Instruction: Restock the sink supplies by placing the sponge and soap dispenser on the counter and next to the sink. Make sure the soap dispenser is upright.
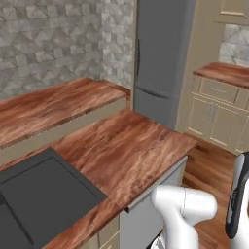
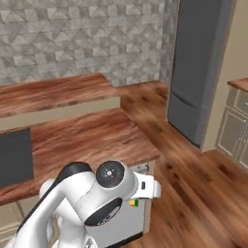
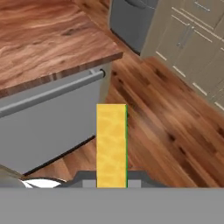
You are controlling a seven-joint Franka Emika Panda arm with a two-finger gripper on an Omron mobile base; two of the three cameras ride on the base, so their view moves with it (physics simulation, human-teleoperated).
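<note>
Counter [image 1: 126, 146]: bare wood stretch beside the black sink [image 1: 44, 194], lying up and left of the hand in the hand view.
Gripper [image 3: 111, 183]: clamped on the sponge [image 3: 111, 144], low beside the cabinet front.
Sponge: yellow, green edge, long axis pointing away from the hand.
Writing: none legible.
</note>
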